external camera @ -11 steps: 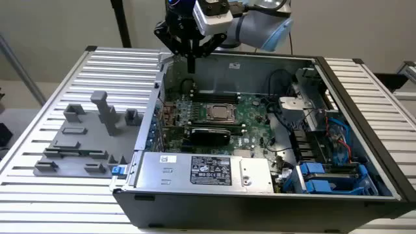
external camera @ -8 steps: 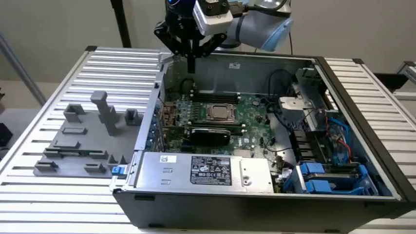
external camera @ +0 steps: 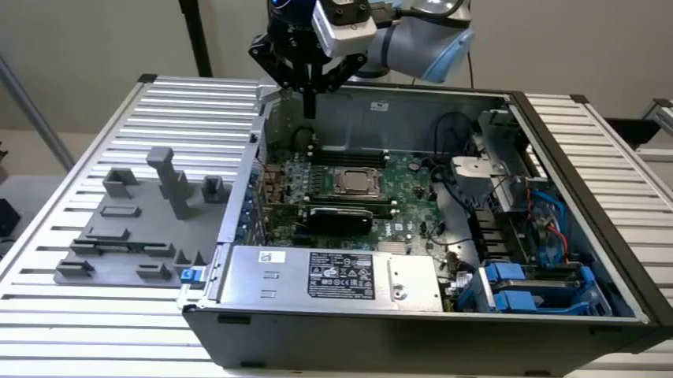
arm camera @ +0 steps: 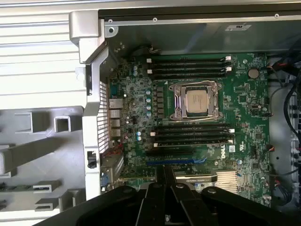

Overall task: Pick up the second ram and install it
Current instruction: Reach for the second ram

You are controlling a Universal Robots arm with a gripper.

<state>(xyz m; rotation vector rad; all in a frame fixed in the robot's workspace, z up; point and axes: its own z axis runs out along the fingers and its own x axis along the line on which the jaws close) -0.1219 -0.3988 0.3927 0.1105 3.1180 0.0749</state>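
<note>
Danger here: memory stick crooked in the pinch or off line with a slot, then jamming on the latches or scraping the board. Overhead, gripper pointing straight down above the case's far edge, near the exterior view's left corner; fingers pressed onto a thin dark strip, apparently that stick edge-on, well clear of the slots.

Motherboard is laid in computer case; processor socket is flanked by memory slots; gripper is held over case's far end
</note>
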